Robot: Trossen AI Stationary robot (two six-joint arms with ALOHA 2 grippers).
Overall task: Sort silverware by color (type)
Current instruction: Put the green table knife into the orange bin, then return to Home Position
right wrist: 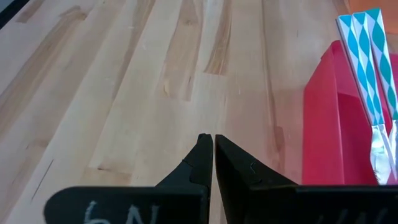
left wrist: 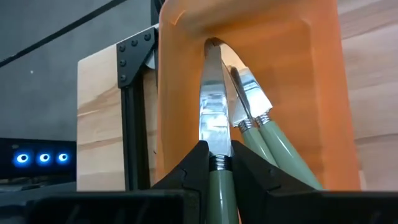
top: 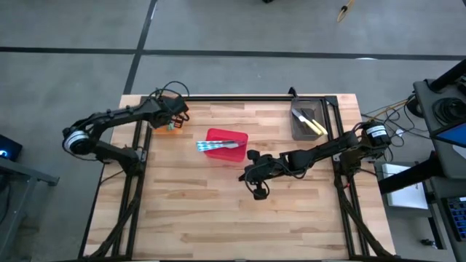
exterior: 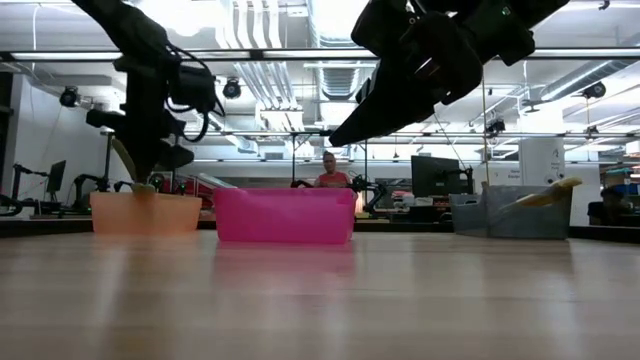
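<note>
My left gripper [top: 173,115] hangs over the orange bin [top: 172,125] at the table's far left, shut on a green-handled knife [left wrist: 214,124] whose blade reaches into the bin. Two more green-handled knives [left wrist: 261,124] lie in that bin. The red bin [top: 226,145] at the table's middle holds utensils with blue-and-white patterned handles [right wrist: 367,56]. The grey bin [top: 309,121] at the far right holds yellow-handled utensils [top: 313,124]. My right gripper [right wrist: 213,155] is shut and empty, above the bare table to the right of and nearer than the red bin. My left gripper pinches the green knife between its two fingers at the handle's top [left wrist: 219,177], just below the metal collar. The fingers point down into the orange bin and lie along the knife. The blade's tip [left wrist: 212,50] reaches the bin's far inner wall.
The table's black frame edge [left wrist: 134,93] runs beside the orange bin. Bare wood lies across the near half of the table [top: 233,218]. A person [exterior: 328,172] sits far behind the table in the room.
</note>
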